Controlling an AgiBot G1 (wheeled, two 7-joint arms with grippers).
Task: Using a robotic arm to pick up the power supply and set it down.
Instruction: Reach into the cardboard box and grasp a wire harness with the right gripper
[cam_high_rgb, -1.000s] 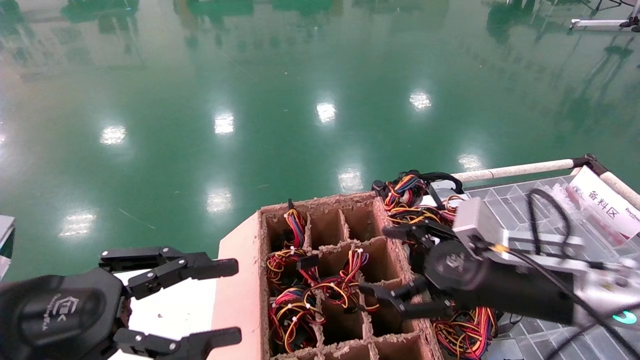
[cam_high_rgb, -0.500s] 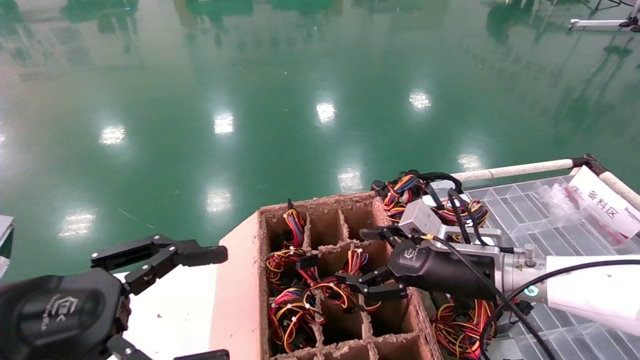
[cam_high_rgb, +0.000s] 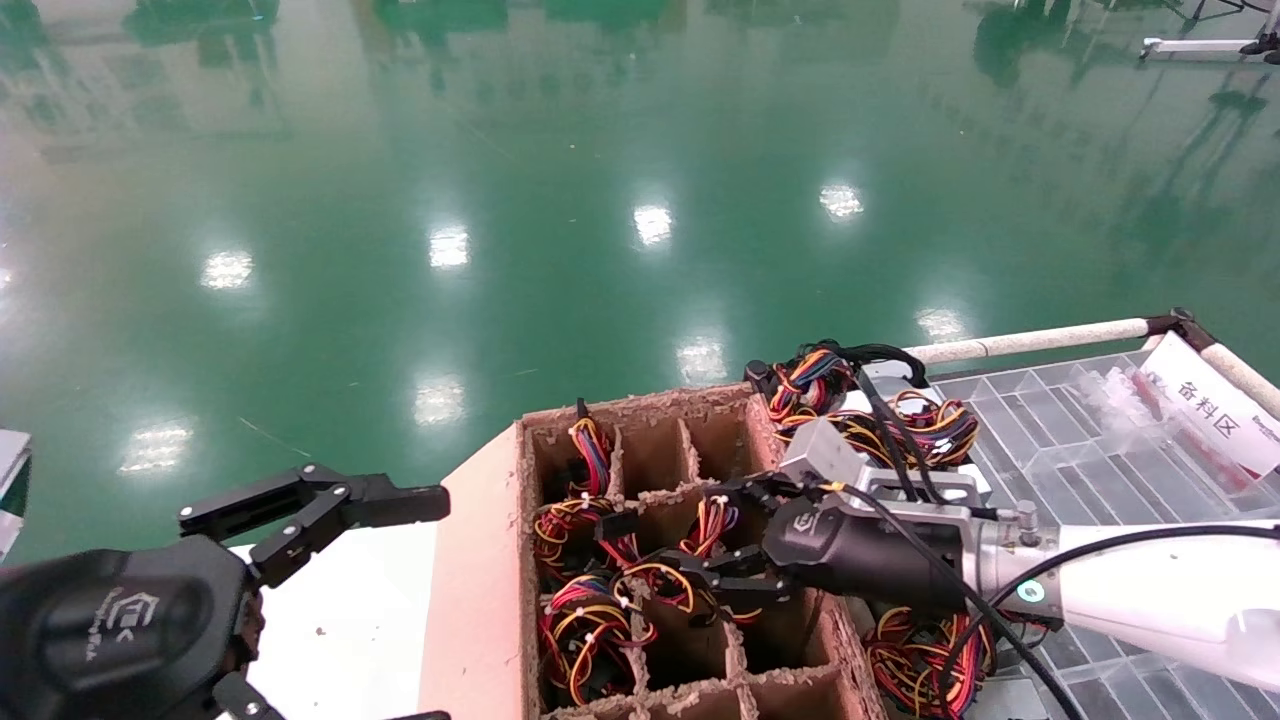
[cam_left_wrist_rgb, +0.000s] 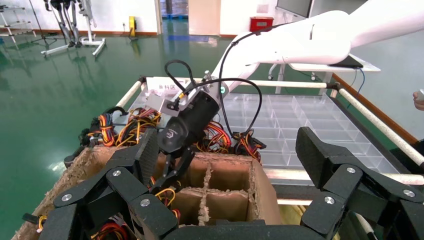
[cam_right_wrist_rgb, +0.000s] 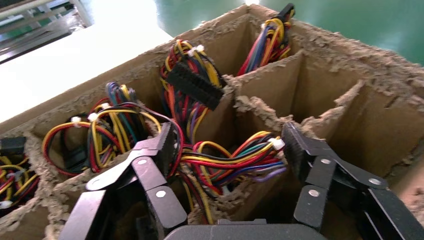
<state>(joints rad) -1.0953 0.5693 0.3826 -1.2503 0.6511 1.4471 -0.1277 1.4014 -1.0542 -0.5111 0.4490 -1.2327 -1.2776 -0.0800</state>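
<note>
Right gripper (cam_high_rgb: 722, 577) of the white robotic arm (cam_high_rgb: 1150, 590) reaches in from three o'clock, its long axis near level and pointing toward nine o'clock, and sits low over the middle cells of the cardboard divider box (cam_high_rgb: 500, 600). Its black fingers (cam_right_wrist_rgb: 150, 165) are spread wide on either side of a bundle of red, yellow and black power supply wires (cam_right_wrist_rgb: 235, 160), not visibly clamped on it. Left gripper (cam_high_rgb: 330, 600) hovers open at eight o'clock, well apart from the box.
</note>
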